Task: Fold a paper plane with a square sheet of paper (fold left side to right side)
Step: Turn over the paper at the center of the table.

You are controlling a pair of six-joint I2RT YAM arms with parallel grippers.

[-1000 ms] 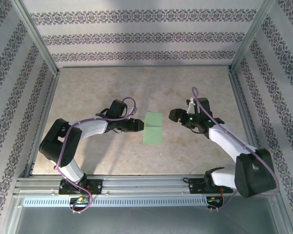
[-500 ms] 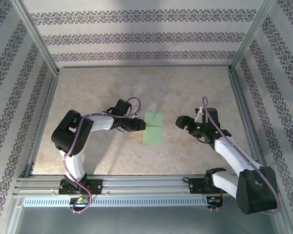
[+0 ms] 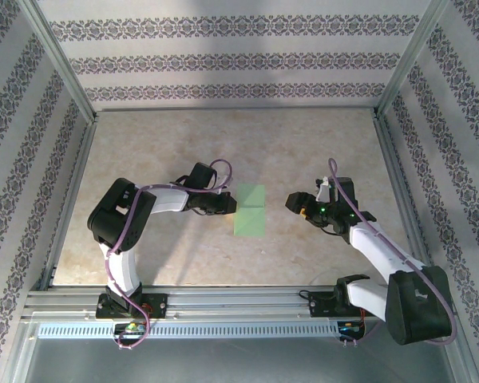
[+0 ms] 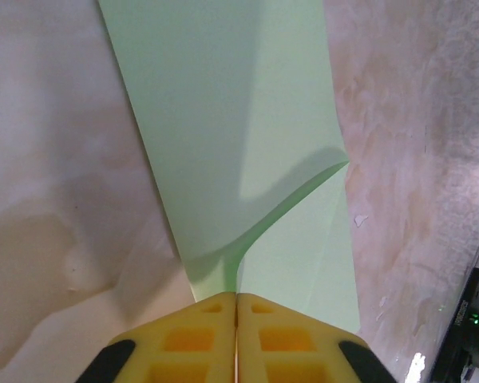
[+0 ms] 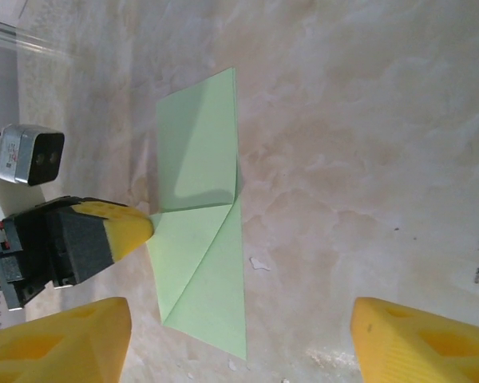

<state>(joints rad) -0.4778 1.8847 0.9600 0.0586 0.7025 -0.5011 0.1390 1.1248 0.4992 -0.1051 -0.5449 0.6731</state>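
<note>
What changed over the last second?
The right gripper, open, backed away from the paper, moving right and toward the bases. The left arm's elbow swung inward. The left gripper has closed at the paper's left edge, and the paper is in the same place.

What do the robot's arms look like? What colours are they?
The left arm and right arm have white and black parts, each trailing a purple cable. The left tool and right tool are black with chunky yellow fingers.
</note>
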